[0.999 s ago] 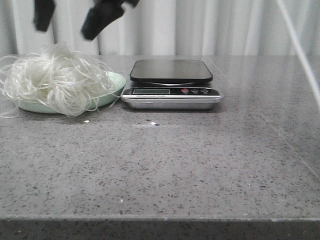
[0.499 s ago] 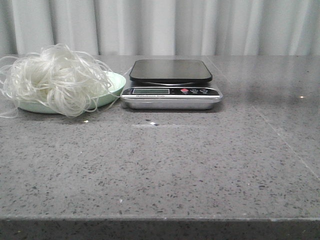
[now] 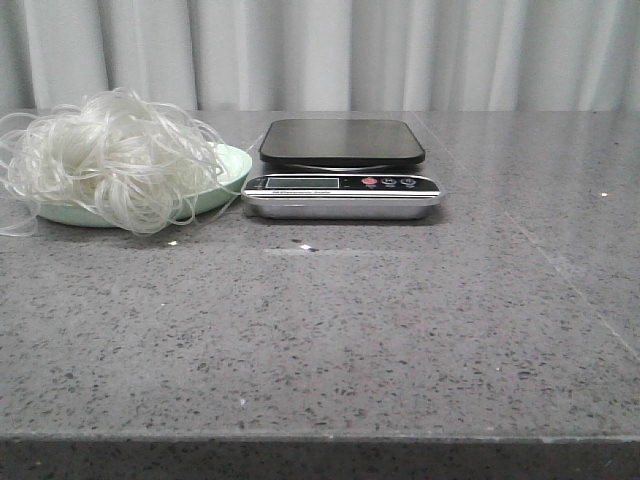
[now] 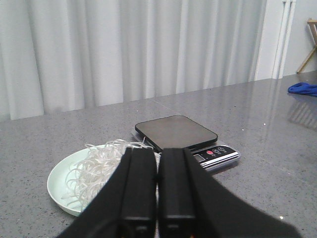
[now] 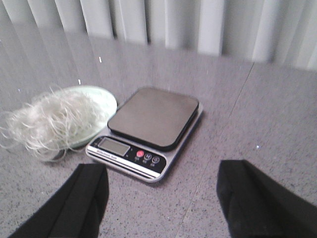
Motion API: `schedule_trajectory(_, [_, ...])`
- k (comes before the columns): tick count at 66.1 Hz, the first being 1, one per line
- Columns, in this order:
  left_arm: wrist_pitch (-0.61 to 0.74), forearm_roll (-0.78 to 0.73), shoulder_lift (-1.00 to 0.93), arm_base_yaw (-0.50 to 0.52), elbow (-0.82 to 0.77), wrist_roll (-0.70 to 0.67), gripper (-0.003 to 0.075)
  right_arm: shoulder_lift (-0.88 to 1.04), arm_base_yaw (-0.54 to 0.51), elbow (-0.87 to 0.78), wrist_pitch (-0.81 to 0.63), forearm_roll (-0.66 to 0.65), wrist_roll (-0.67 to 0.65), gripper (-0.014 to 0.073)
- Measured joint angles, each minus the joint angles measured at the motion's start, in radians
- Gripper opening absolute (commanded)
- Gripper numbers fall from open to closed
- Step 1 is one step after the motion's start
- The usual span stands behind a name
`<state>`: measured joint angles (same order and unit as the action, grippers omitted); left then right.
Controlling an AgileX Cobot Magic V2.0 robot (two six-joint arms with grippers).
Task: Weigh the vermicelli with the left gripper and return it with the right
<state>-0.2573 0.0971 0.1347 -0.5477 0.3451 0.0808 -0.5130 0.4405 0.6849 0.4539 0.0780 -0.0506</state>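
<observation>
Neither arm appears in the front view. The left gripper [image 4: 157, 198] is raised above the table [image 3: 400, 330], fingers pressed together, grasping nothing. The right gripper [image 5: 161, 198] is also raised, fingers spread wide and empty. The vermicelli [image 3: 105, 160] lies heaped in the plate [image 3: 232, 170], far left on the table, just left of the scale [image 3: 342, 168], below and clear of both grippers.

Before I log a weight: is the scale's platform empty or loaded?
Empty. The black platform is bare in all views; the vermicelli sits heaped on the green plate beside the scale.
</observation>
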Motion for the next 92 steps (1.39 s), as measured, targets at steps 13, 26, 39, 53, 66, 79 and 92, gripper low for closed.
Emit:
schedule_trajectory(13, [0.0,0.0,0.0,0.0,0.0,0.0,0.0146,0.307,0.0,-0.235,-0.108,-0.022,0.0,0.0563])
schedule_trajectory(26, [0.0,0.0,0.0,0.0,0.0,0.0,0.0146,0.372,0.0,-0.322,-0.14,-0.061,0.002,0.0356])
schedule_trajectory(39, [0.0,0.0,0.0,0.0,0.0,0.0,0.0144,0.372,0.0,-0.324,-0.151,-0.066,0.002,0.0179])
schedule_trajectory(53, [0.0,0.0,0.0,0.0,0.0,0.0,0.0144,0.372,0.0,-0.324,-0.142,-0.066,0.002,0.0179])
schedule_trajectory(66, [0.0,0.0,0.0,0.0,0.0,0.0,0.0144,0.372,0.0,-0.324,-0.14,-0.066,0.002,0.0179])
schedule_trajectory(79, [0.0,0.0,0.0,0.0,-0.002,0.0,0.0144,0.372,0.0,-0.324,-0.139,-0.066,0.003,0.0179])
schedule_trajectory(92, [0.012,-0.004,-0.003,0.048,-0.063,0.0,0.0144,0.372,0.0,-0.324,-0.138,-0.066,0.003,0.0179])
